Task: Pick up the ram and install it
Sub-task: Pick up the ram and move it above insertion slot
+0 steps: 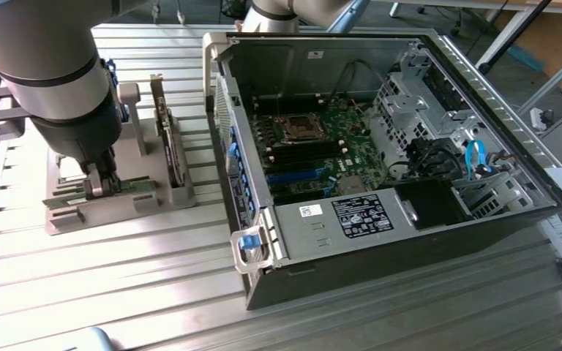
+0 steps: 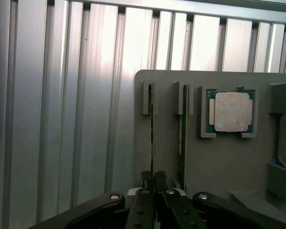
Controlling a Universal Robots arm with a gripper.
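Clenched the tool (image 2: 154,179) on the middle of the ram (image 2: 152,129), stood on edge in the grey holder (image 2: 219,162) on the worktop (image 2: 86,119). Had a second stick (image 2: 182,124) just beside the tool, silver chip (image 2: 230,111) beyond.

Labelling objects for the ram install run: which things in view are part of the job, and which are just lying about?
In the job: gripper, shut on the ram; holder tray it stands in; motherboard in the open computer case.
Just lying about: second ram stick, processor chip, expansion card.
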